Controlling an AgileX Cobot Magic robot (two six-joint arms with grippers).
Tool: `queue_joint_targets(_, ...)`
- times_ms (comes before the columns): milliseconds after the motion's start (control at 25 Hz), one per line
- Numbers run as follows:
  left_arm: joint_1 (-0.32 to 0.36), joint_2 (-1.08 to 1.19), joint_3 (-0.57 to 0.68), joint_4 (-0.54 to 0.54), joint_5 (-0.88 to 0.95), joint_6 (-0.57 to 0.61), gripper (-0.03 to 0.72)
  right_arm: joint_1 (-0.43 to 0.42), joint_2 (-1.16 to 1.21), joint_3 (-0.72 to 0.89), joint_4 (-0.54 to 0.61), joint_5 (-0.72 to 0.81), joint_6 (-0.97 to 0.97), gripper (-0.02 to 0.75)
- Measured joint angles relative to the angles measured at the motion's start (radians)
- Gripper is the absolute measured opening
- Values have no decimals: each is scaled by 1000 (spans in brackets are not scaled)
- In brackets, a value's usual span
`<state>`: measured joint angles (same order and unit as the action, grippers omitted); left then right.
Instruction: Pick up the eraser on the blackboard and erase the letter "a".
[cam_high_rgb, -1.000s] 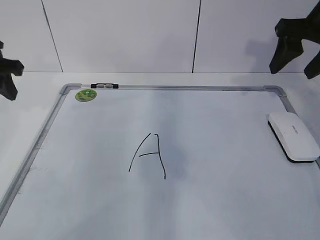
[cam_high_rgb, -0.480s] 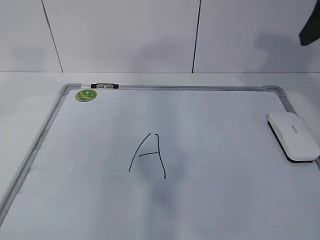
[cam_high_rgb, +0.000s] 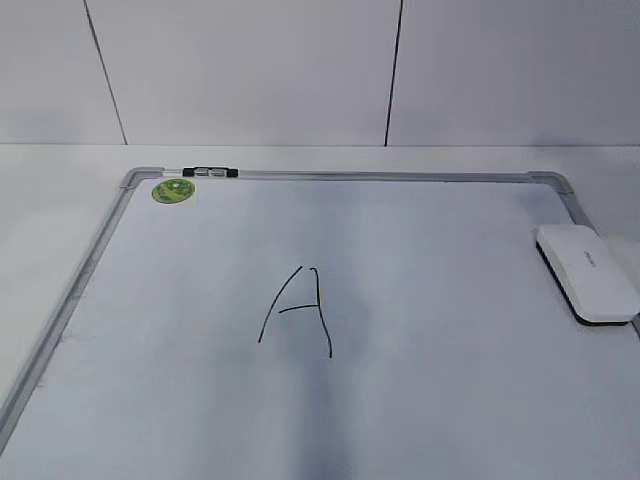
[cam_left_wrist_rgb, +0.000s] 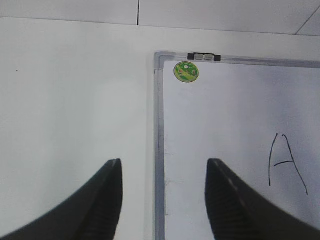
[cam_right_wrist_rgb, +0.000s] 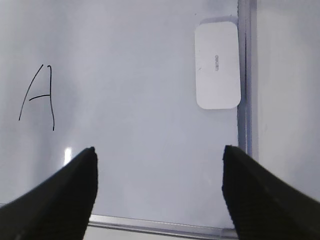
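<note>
The whiteboard (cam_high_rgb: 430, 260) lies flat on the white bench (cam_left_wrist_rgb: 75, 100). The eraser (cam_high_rgb: 587, 271) rests on it against the right frame rail, well apart from the handwritten letter (cam_high_rgb: 297, 311) near the middle, which reads as a capital "A". The left pincer (cam_left_wrist_rgb: 162, 195) hangs open and empty above the board's left rail; the right pincer (cam_right_wrist_rgb: 159, 192) hangs wide open, empty, above the board's near edge. A green sticker (cam_high_rgb: 172, 190) marks the far left corner.
</note>
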<state>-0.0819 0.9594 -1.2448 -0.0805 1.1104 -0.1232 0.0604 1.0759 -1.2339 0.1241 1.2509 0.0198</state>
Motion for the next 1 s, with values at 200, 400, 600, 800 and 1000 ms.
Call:
queue_joint_targets(200,0,-94,0,-27,59,0,413,45,-152,84,20,3,39,592)
queue_joint_targets(400,-7,-204,9,-42,146,0,414,89,-307,106,35,6,49,592)
queue_joint_targets(600,-35,-315,53,-56,162,0,415,114,-458,136,27,14,59,592)
queue_joint_targets(800,-35,-432,114,-64,167,0,414,135,-572,202,22,18,59,592)
queue_joint_targets(1000,-35,-553,172,-73,170,0,414,137,-686,295,11,22,59,592)
